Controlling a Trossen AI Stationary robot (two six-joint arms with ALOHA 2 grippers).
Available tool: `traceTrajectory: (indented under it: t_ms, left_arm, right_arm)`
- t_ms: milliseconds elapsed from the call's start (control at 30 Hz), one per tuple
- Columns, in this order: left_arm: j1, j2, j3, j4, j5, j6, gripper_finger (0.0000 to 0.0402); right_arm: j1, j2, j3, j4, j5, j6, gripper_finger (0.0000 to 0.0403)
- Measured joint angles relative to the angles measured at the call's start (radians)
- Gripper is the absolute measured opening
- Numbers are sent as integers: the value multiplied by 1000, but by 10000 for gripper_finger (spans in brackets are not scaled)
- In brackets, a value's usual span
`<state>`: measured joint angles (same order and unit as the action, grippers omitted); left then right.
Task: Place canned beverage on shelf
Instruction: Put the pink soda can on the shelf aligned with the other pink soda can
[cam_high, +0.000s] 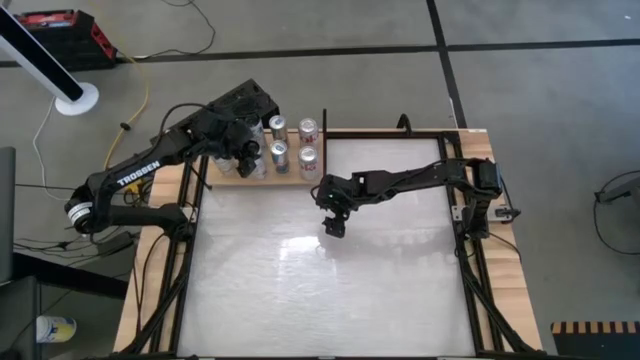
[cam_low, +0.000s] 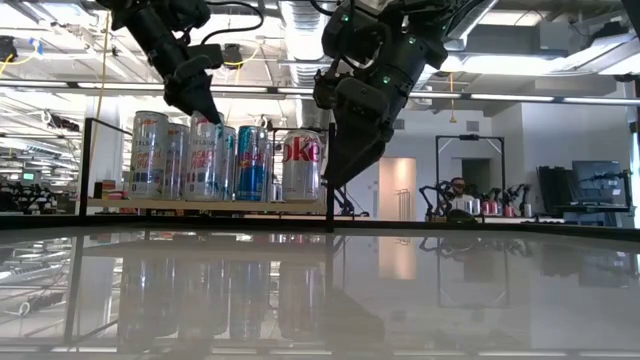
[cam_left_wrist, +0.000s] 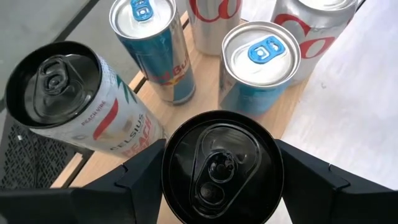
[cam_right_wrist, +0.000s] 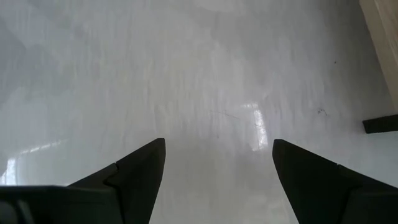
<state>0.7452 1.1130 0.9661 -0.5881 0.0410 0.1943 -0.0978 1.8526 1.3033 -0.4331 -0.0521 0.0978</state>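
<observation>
1. A black-topped can (cam_left_wrist: 222, 168) is clasped between the fingers of the left gripper (cam_left_wrist: 222, 186), one dark finger on each side of its wall; it is held over the near edge of the shelf (cam_left_wrist: 205, 102), beside a Celsius can (cam_left_wrist: 74, 102) and among the other cans (cam_high: 293, 143) already standing there.
2. Whether its base is resting on the wood cannot be told from these views.
3. The right gripper (cam_right_wrist: 217, 180) is seen spread wide and empty, hovering above the white tabletop (cam_high: 330, 290) — well apart from the shelf.
4. The can is judged stiff yet thin-walled, smooth and slippery, moderately heavy if full — a firm hold at mid-wall is best, without crushing.
5. Neighbouring cans stand close, so tipping is a risk when letting go.
</observation>
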Motion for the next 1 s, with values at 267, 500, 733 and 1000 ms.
traceTrajectory:
  t_ms: [267,500,733,1000]
  left_arm:
    - [0,-1,-1,0,-1,11,246]
    - [-1,-1,-2,0,-20,5,298]
    - [-1,-3,1,-1,-71,4,314]
    - [-5,-10,2,-1,-80,8,315]
  right_arm:
    - [-1,0,0,0,0,0,320]
    - [-1,0,0,0,0,0,320]
    - [-1,0,0,0,0,0,320]
    - [-3,0,0,0,0,0,320]
